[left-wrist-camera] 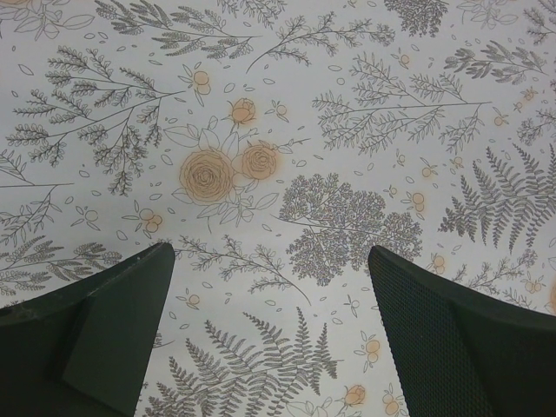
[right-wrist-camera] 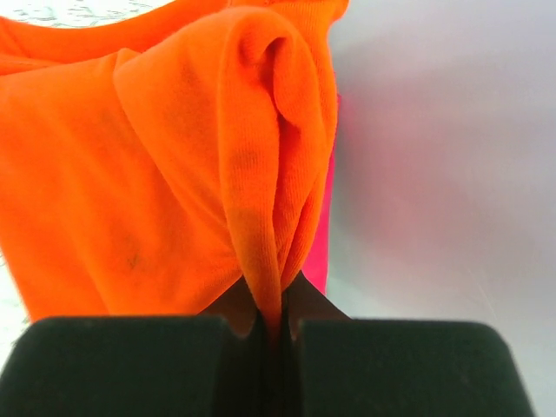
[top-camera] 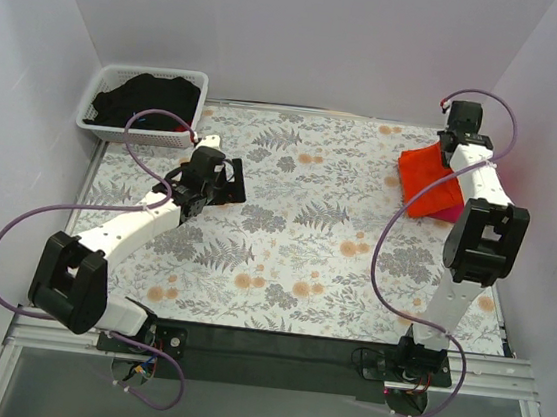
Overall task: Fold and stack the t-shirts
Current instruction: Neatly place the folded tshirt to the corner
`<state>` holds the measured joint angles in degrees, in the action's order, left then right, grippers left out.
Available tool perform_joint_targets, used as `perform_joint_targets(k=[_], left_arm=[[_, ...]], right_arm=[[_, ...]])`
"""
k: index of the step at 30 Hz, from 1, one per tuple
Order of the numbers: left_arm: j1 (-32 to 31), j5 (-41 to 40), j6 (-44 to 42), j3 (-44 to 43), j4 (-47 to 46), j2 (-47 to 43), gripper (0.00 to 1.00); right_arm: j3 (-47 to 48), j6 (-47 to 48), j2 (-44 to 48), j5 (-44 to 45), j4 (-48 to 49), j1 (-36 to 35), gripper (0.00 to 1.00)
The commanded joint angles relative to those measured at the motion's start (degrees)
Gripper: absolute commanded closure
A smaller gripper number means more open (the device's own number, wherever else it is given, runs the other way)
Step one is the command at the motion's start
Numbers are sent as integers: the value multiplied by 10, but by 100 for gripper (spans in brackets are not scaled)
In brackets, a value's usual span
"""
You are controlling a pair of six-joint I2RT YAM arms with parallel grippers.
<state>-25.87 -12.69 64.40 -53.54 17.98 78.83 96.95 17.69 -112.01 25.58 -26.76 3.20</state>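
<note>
A bright orange t-shirt (top-camera: 428, 183) lies folded at the far right of the table, on top of a magenta-pink t-shirt whose edge (top-camera: 446, 217) shows beneath it. My right gripper (top-camera: 458, 149) is shut on a pinched fold of the orange t-shirt (right-wrist-camera: 174, 191) at its far edge; a strip of the pink shirt (right-wrist-camera: 319, 252) shows beside the fold. My left gripper (top-camera: 229, 180) is open and empty above the bare tablecloth left of centre; its fingers (left-wrist-camera: 113, 330) stand wide apart over the floral print.
A white basket (top-camera: 194, 84) holding dark cloth (top-camera: 140, 100) stands at the far left corner. White walls close in the table on the left, back and right. The floral tablecloth (top-camera: 306, 232) covers the table.
</note>
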Motion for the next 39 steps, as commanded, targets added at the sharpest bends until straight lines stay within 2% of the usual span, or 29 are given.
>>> perform_joint_targets(k=[1, 4, 8, 16, 17, 19, 20, 23, 27, 31, 33, 34, 39], left_arm=[[-1, -6, -6, -3, -2, 7, 12], [-1, -9, -7, -1, -2, 12, 12], [0, -13, -8, 1, -2, 18, 12], [0, -4, -9, -2, -3, 30, 12], [0, -4, -9, -2, -3, 29, 12], [0, -5, -9, -1, -3, 30, 12], [0, -8, -9, -1, -3, 31, 12], [0, -11, -10, -2, -3, 34, 12], [-1, -13, -11, -1, -3, 35, 12], [0, -13, -11, -3, -3, 33, 12], [0, -14, -11, -3, -3, 31, 12], [0, -15, -13, -3, -3, 30, 12], [-1, -15, -12, -3, -3, 25, 12]], right_arm=[[-1, -6, -28, 1, 62, 14, 98], [-7, -12, -48, 6, 69, 19, 97], [-26, -15, -75, 24, 98, 22, 91], [-39, -45, -82, 90, 123, 36, 92], [-41, -46, -81, 95, 126, 37, 88], [-37, -44, -86, 113, 128, 38, 73], [-34, -46, -87, 119, 128, 38, 62], [-28, -60, -75, 152, 128, 38, 40], [-31, -88, -42, 191, 128, 38, 34], [-54, -126, 5, 133, 116, 38, 36], [-76, -164, 35, 49, 108, 38, 38], [-85, -172, 44, -24, 108, 38, 39], [-169, -282, 88, -155, 111, 38, 44]])
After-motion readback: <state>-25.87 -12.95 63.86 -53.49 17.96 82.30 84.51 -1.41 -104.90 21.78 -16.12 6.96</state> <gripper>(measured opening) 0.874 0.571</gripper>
